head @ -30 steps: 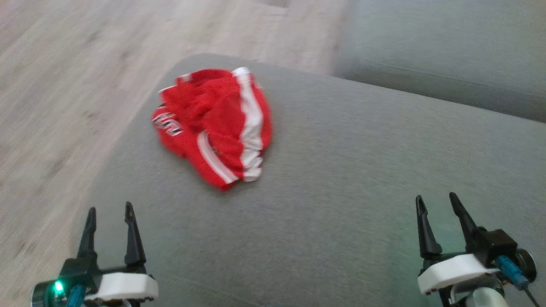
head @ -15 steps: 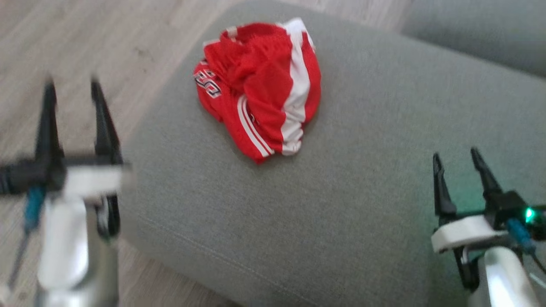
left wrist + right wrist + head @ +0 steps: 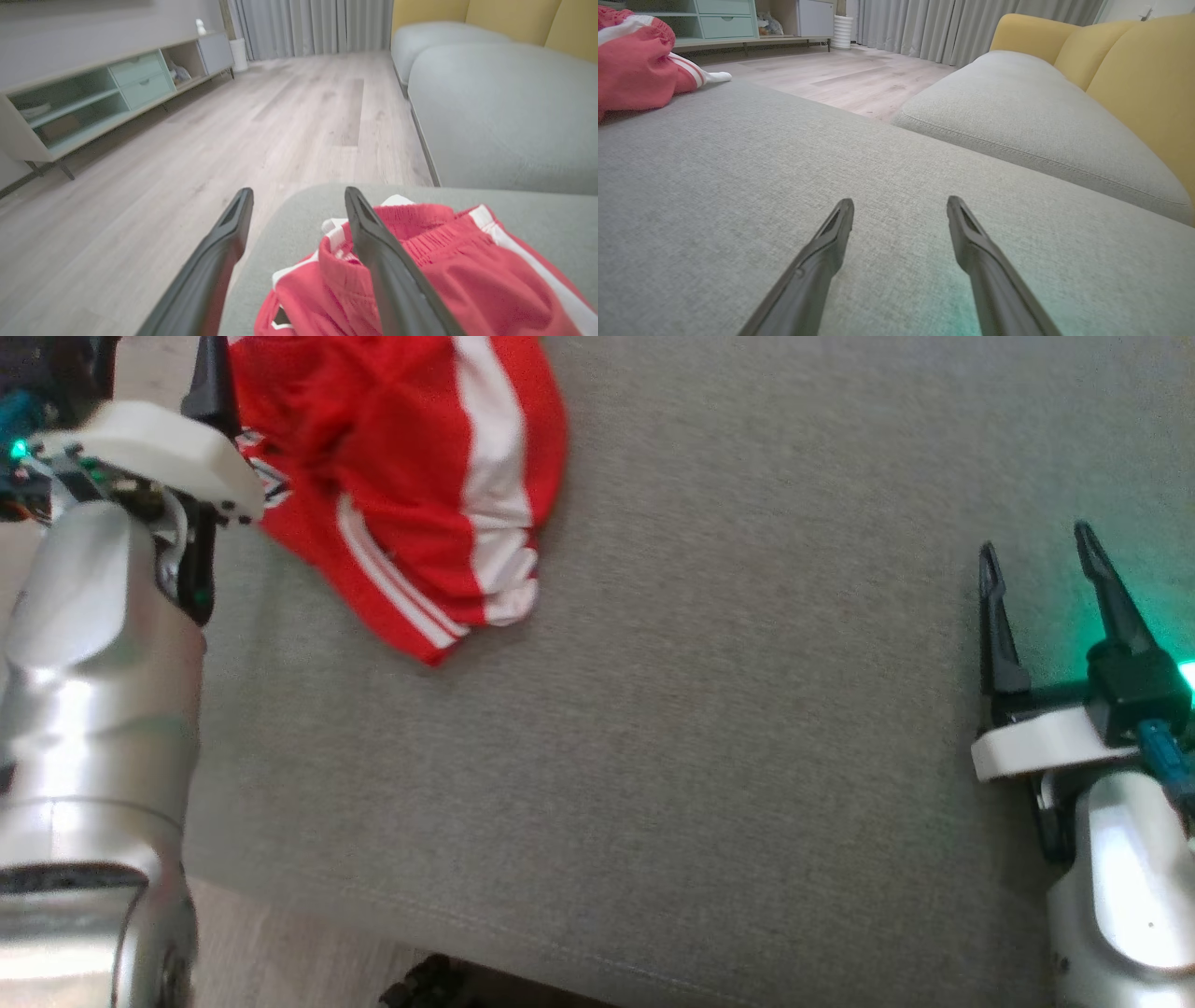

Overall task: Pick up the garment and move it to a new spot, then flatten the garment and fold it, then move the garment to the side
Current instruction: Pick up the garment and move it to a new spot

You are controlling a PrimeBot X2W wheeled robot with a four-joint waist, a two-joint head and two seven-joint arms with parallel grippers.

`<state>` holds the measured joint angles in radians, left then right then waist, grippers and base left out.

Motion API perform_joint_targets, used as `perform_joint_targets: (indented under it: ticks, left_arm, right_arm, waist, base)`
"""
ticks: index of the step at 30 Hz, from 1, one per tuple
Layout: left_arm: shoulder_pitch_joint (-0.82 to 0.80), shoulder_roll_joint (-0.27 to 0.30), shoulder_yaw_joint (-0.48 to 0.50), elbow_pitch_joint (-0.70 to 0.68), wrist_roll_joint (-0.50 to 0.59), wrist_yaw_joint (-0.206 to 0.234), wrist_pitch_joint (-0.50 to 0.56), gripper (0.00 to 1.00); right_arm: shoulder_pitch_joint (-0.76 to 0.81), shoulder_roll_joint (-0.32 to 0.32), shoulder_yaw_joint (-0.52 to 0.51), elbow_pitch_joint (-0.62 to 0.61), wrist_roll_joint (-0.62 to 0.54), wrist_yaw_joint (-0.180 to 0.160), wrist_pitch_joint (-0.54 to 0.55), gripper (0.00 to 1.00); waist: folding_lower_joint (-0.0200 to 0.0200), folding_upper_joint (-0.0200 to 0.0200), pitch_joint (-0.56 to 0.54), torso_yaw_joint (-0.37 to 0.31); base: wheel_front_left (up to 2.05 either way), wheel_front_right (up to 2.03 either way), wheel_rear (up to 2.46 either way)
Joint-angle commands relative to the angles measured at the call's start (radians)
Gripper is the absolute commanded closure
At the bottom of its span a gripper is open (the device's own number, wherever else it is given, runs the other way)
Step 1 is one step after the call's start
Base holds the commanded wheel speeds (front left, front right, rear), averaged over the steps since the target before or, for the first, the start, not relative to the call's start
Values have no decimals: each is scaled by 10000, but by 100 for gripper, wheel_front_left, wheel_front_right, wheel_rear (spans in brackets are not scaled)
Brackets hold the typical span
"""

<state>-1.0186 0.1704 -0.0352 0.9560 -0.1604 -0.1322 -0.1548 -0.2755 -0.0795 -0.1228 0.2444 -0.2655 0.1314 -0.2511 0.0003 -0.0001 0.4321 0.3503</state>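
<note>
The garment [image 3: 401, 476] is a crumpled pair of red shorts with white stripes, lying near the far left corner of a grey sofa cushion [image 3: 700, 709]. In the left wrist view my left gripper [image 3: 299, 196] is open above the garment's [image 3: 444, 270] left edge, its right finger over the waistband and nothing between the fingers. Its pale forearm [image 3: 93, 709] runs up the left side of the head view. My right gripper [image 3: 1034, 539] stands open and empty over bare cushion at the right, far from the garment. The right wrist view has those fingers [image 3: 900, 201] low over the fabric, with the garment [image 3: 635, 70] at far left.
Pale wood floor [image 3: 187, 140] lies beyond the cushion's left and front edges. A second grey cushion [image 3: 1017, 107] with yellow backrests [image 3: 1134, 70] sits to the right. A low cabinet [image 3: 84, 102] and curtains [image 3: 317, 23] stand across the room. Something dark [image 3: 420, 985] shows below the cushion's front edge.
The head camera has tilted down and shifted. My left arm has reached forward to the garment's left edge. The right gripper has moved lower and across. The garment's shape is unchanged.
</note>
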Motion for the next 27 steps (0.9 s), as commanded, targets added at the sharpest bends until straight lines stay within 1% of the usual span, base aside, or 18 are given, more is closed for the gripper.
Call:
perform_joint_targets:
  ticks: [1, 5, 8, 9, 10, 13, 16, 18, 20, 24, 27]
  left_arm:
    - [-460, 649, -44, 299, -188, 20, 202, 0]
    - [-876, 917, -159, 1527, -620, 18, 630, 0]
    - [-1072, 1093, -212, 2236, -628, 25, 757, 0]
    - [-1119, 1122, -235, 2353, -609, 59, 628, 71]
    - [-1158, 1116, -284, 2407, -577, 61, 410, 100]
    - [-1279, 1056, -415, 2502, -562, 48, -186, 100]
    - [-1493, 1083, -712, 2351, -413, 33, -671, 100]
    - [-1588, 1117, -851, 2240, -314, 30, -782, 100]
    - [-1771, 1204, -1161, 1969, -49, 27, -930, 100]
    - [-2147, 1221, -1729, 1253, 394, 23, -1035, 100]
    - [-2385, 1142, -2237, 692, 603, 20, -1051, 100]
  right_arm:
    - [-193, -46, 246, -328, -121, -7, -107, 0]
    - [-214, -62, 273, -420, -143, -7, -107, 0]
    - [-251, -77, 270, -504, -175, -7, -107, 0]
    - [-274, -74, 268, -498, -194, -7, -107, 0]
    - [-299, -70, 267, -477, -212, -7, -107, 0]
    - [-340, -38, 344, -387, -205, -7, -107, 0]
    - [-314, 46, 483, -245, -92, -7, -107, 0]
    - [-296, 84, 523, -203, -40, -7, -107, 0]
    - [-225, 163, 627, -110, 102, -7, -107, 0]
    - [2, 268, 841, 32, 450, -7, -107, 0]
    - [239, 285, 1074, 86, 971, -7, -107, 0]
  waist:
    - [-3, 1, 719, -687]
    - [-3, 1, 937, -889]
    - [-3, 1, 1084, -918]
    - [-3, 1, 1095, -919]
    - [-3, 1, 1086, -914]
    - [-3, 1, 886, -891]
    - [-3, 1, 443, -956]
    - [-3, 1, 268, -1007]
    - [-3, 1, -183, -1174]
    - [-3, 1, -1190, -1822]
    - [-3, 1, -1949, -2615]
  base:
    - [0, 0, 0]
    - [0, 0, 0]
    - [0, 0, 0]
    - [0, 0, 0]
    - [0, 0, 0]
    - [0, 0, 0]
    - [0, 0, 0]
    - [0, 0, 0]
    - [0, 0, 0]
    - [0, 0, 0]
    - [0, 0, 0]
